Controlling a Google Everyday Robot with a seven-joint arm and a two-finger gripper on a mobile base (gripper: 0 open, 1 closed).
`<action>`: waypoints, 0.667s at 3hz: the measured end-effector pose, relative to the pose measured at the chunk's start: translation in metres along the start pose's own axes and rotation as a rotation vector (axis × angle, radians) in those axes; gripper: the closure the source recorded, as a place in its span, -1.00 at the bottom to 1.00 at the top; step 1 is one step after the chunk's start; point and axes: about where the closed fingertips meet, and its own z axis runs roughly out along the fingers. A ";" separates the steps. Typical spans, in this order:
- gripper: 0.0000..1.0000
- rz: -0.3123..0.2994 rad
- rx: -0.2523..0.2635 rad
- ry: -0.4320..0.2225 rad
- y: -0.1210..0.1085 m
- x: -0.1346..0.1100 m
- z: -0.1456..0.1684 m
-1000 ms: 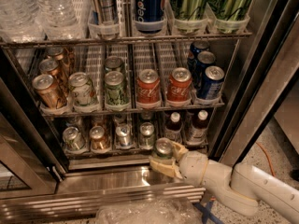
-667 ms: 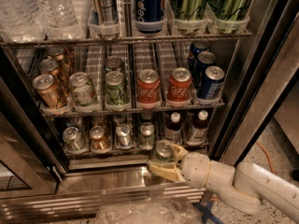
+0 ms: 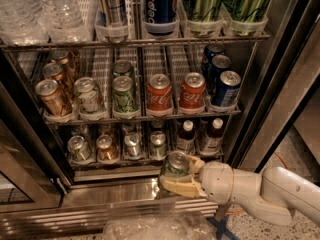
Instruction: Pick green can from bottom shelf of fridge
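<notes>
Grips the green can in the hand, fingers closed snugly round its body. Holds it upright, seemingly just clear of the bottom shelf, above the fridge base panel. Has small cans behind and left of the hand, brown bottles just behind.

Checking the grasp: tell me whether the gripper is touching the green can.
Touching. In the camera view the gripper has tan fingers pressed against both sides of the green can, in front of the bottom shelf.
</notes>
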 end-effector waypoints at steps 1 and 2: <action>1.00 0.016 -0.027 0.016 0.017 -0.011 -0.005; 1.00 0.031 -0.054 0.035 0.046 -0.023 -0.012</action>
